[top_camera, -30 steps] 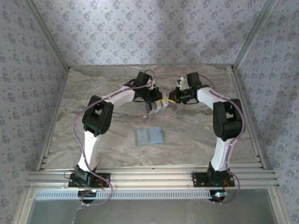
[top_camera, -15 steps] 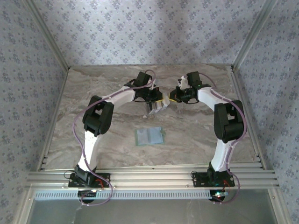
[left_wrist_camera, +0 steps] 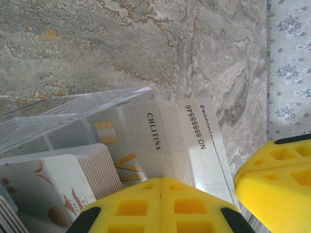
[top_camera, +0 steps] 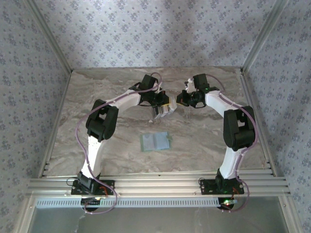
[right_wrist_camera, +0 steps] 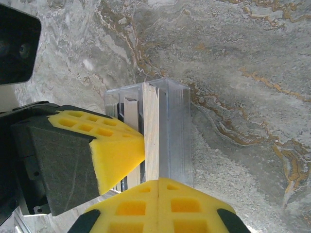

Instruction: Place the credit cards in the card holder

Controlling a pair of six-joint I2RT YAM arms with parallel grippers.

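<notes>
The credit cards [left_wrist_camera: 141, 141] stand packed on edge in a clear plastic box [left_wrist_camera: 73, 109] at the back middle of the table [top_camera: 164, 110]. My left gripper [left_wrist_camera: 162, 187] is shut, its yellow pads pressed together where the front silvery card of a stack runs into their seam. From the other side my right gripper [right_wrist_camera: 159, 187] is shut too, with the outer edge of the card stack [right_wrist_camera: 150, 131] leading into its seam beside the box wall [right_wrist_camera: 177, 131]. The pale green card holder [top_camera: 155, 141] lies flat on the table nearer the arms, apart from both grippers.
The marble table [top_camera: 209, 141] is walled with patterned panels on three sides. A metal rail [top_camera: 155, 184] runs along the near edge by the arm bases. The two grippers [top_camera: 164, 103] [top_camera: 179, 101] nearly touch each other over the box.
The right gripper has shifted slightly back and left, closing in on the box. The left arm and the card holder have stayed put.
</notes>
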